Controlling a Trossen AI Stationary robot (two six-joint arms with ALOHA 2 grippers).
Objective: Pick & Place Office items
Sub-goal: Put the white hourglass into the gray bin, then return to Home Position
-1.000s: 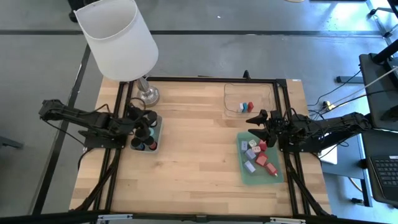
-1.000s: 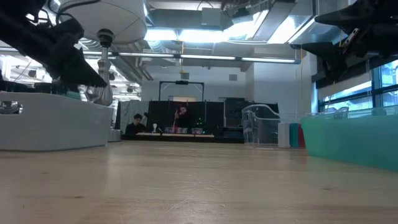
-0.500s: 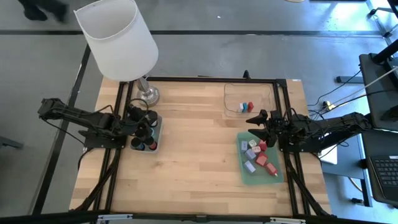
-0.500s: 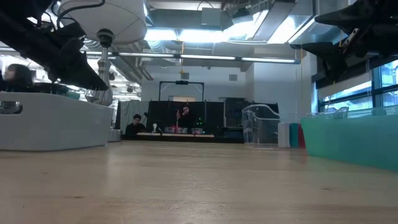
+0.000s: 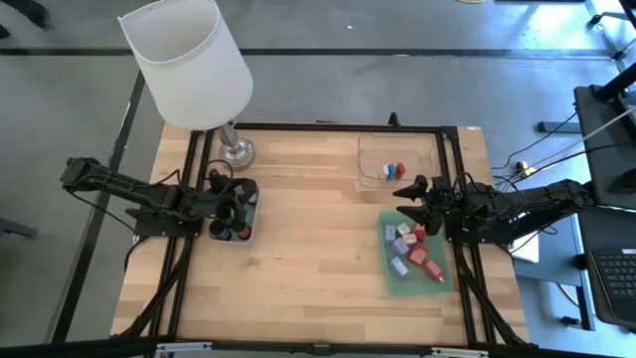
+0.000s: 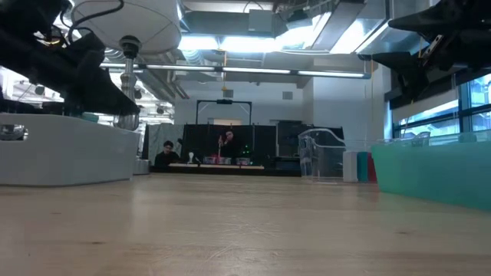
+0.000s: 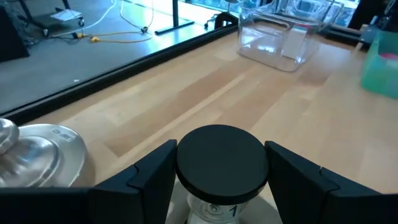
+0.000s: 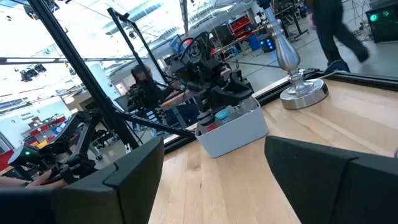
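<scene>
Two arms are in play, and I have the left gripper [image 5: 221,202] over the small grey-white bin [image 5: 250,211] at the left middle of the high view, just below the lamp [image 5: 189,62]. In the left wrist view its fingers [image 7: 152,171] stand either side of a black round cap [image 7: 222,162] on a pale little bottle; they look closed against the cap's rim, so I read this as a grip on it. I judge the cap rigid, light and smooth-sided, so it could slip; hold it across its width, low on the rim, not at its flat top. More caps sit in that bin. The right gripper [image 5: 410,192] hovers at the right middle, just above the green tray [image 5: 388,270] holding red, lilac and pink blocks [image 5: 408,250]; its jaws are parted with nothing between them. A few more pieces [image 5: 395,171] lie in the clear tray [image 5: 373,144] at the upper right. The blocks I judge hard and square-edged, easy to pinch across flat faces.
</scene>
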